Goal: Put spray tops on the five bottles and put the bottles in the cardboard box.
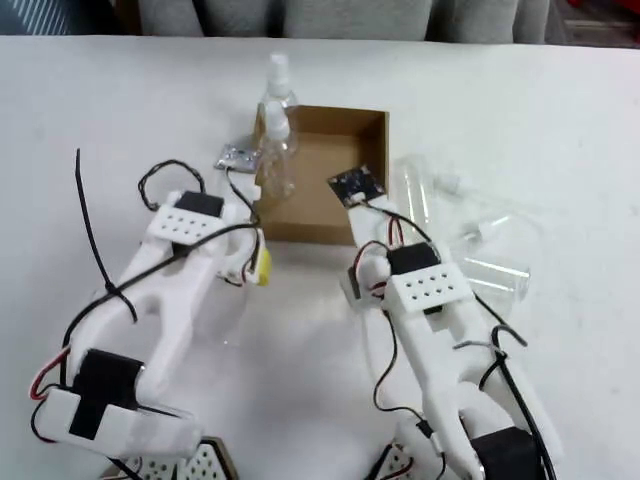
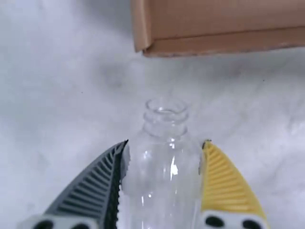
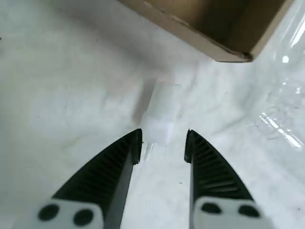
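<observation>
The clear plastic bottle with an open threaded neck (image 2: 164, 119) looked light, thin-walled and slick, likely to dent or slip if squeezed hard. The body just under the shoulder seemed the sound place to take it, leaving the neck free for a top. The left tool (image 2: 164, 145) had it there: its grey ribbed finger (image 2: 102, 176) and yellow ribbed finger (image 2: 224, 179) lay against opposite sides of the body, closed as far as the bottle allowed. The neck pointed towards a corner of the brown cardboard box (image 2: 214, 28), near it but apart

The small white spray top (image 3: 159, 114) lay on the white table (image 3: 62, 86), close to another corner of the box. It seemed light, stiff and smooth, apt to skid when nudged, and best pinched across its collar. The right tool (image 3: 163, 138) stood partly open and gripped nothing, its black ribbed fingers (image 3: 119, 167) either side of the top's near end; whether one touched it I could not tell

Two clear bottles with spray tops fitted (image 1: 277, 150) stood upright at the box's left side; whether inside it was unclear. Several bare clear bottles (image 1: 415, 195) lay on the table to the box's right
</observation>
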